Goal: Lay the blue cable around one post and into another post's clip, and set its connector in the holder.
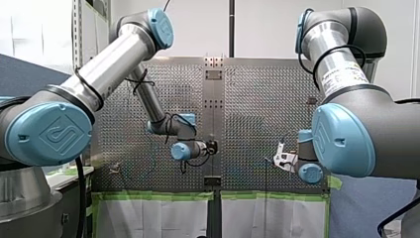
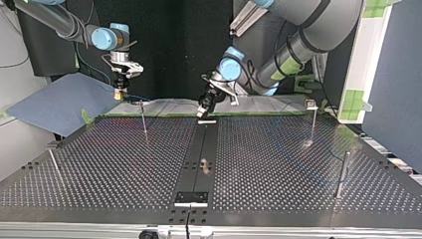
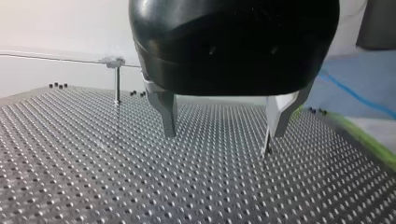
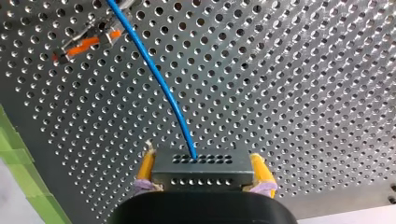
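In the right wrist view my right gripper [image 4: 201, 163] is shut on a grey perforated connector block [image 4: 201, 173], held between its yellow pads [image 4: 145, 168]. The blue cable [image 4: 156, 77] runs from the block over the perforated table to an orange-marked clip [image 4: 88, 39]. In the top view this gripper [image 2: 118, 92] hangs above the table's far left edge, near a thin post [image 2: 143, 117]. My left gripper [image 3: 219, 135] is open just above the table, nothing between its metal fingers [image 3: 168, 116]; in the top view it [image 2: 204, 111] hovers over the black centre strip's far end.
More posts stand at the top view's right [image 2: 312, 119], near right [image 2: 342, 174] and near left [image 2: 54, 164]. A small bracket [image 2: 191, 197] sits at the centre strip's near end. A post with a clip [image 3: 116, 84] stands ahead of my left gripper. Green tape [image 2: 278, 115] lines the far edge.
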